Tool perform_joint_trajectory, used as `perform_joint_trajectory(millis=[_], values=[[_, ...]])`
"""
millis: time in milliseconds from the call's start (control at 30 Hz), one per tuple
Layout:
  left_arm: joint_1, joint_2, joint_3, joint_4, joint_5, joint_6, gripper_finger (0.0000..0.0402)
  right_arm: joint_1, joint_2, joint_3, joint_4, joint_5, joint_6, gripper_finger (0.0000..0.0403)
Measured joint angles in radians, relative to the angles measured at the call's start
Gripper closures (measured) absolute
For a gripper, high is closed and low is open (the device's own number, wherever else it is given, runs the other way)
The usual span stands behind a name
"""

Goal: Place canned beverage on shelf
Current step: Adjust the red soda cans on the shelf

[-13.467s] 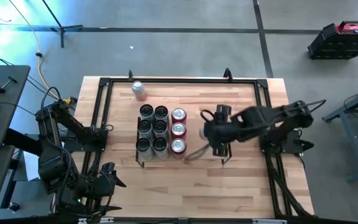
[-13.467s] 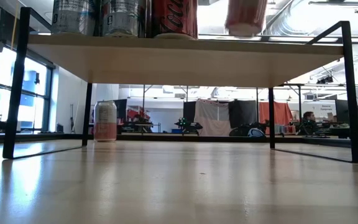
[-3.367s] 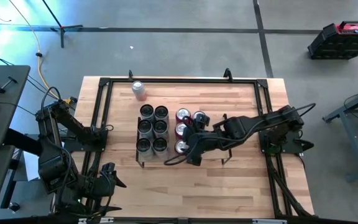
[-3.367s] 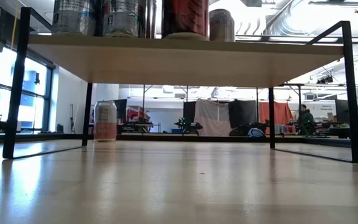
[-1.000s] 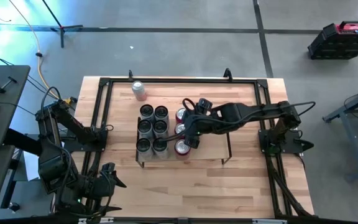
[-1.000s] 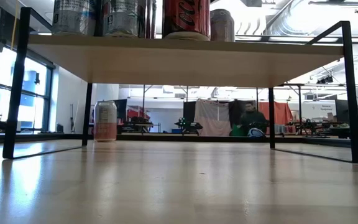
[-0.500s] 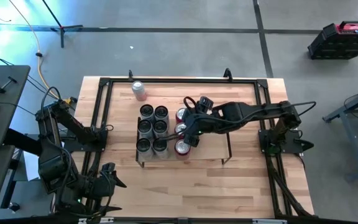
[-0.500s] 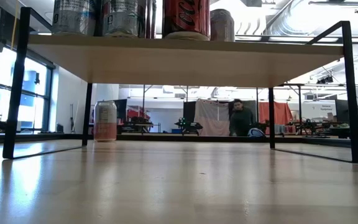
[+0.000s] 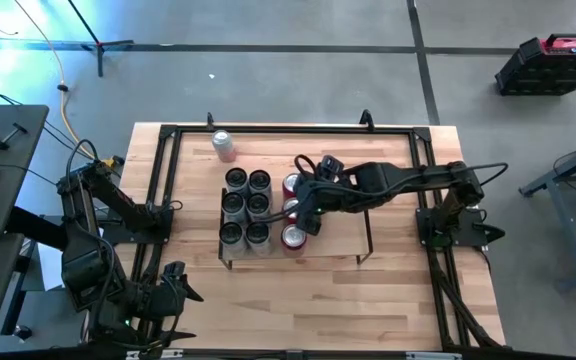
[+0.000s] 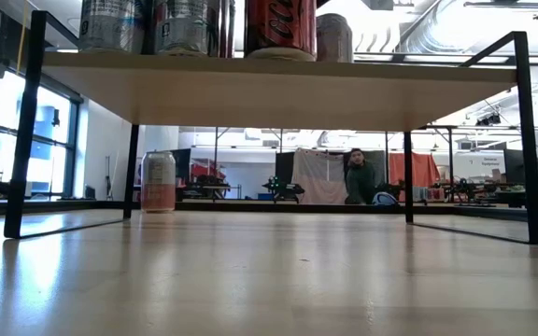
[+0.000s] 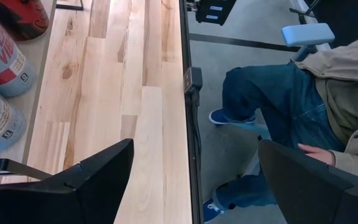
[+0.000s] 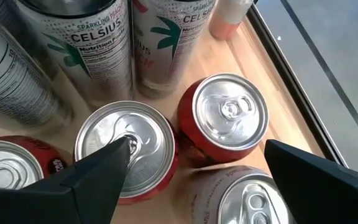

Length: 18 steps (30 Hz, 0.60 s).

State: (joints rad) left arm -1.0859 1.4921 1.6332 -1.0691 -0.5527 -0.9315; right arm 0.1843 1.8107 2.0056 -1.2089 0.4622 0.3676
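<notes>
Here the right gripper (image 9: 303, 215) hangs over the low light-wood shelf with thin black wire end frames (image 9: 333, 238), its two dark fingers (image 12: 89, 177) spread wide and pinching nothing, above the column of red aluminium cans with silver lids (image 12: 227, 118) that stands upright beside the six tall silver-and-white slim cans (image 9: 245, 206). In the right wrist view a pale pinkish can (image 12: 247, 198) stands on the board just beside the red ones, directly under the gripper's open gap; its long axis is vertical, as is that of every can on the shelf. Apparently a can has just been set down and let go, though that is a judgement from how things lie.

One more pale pink can with a silver top (image 9: 224, 144) stands upright on the wooden tabletop (image 9: 398, 300), near the far rail and well apart from the shelf, beyond its left end as the overhead camera sees it. From the right gripper it lies away across the shelf toward the table's far left corner. The left gripper (image 11: 191, 180), parked at the table's near left edge with its fingers equally spread and empty, is hardly better placed, so the right arm likely has the next reach. A seated person's leg (image 11: 272, 112) shows beyond the table's edge.
</notes>
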Motion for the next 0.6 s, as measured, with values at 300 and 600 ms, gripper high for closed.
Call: perform_joint_trajectory(millis=[300,600], values=[[0.0,0.0,0.0,0.0,0.0,0.0,0.0067,0.025,-0.002,0.045,-0.004,0.001,-0.009,0.0041],[0.0,0.0,0.0,0.0,0.0,0.0,0.0067,0.008,0.001,0.025,-0.002,0.058,-0.024,0.0041]])
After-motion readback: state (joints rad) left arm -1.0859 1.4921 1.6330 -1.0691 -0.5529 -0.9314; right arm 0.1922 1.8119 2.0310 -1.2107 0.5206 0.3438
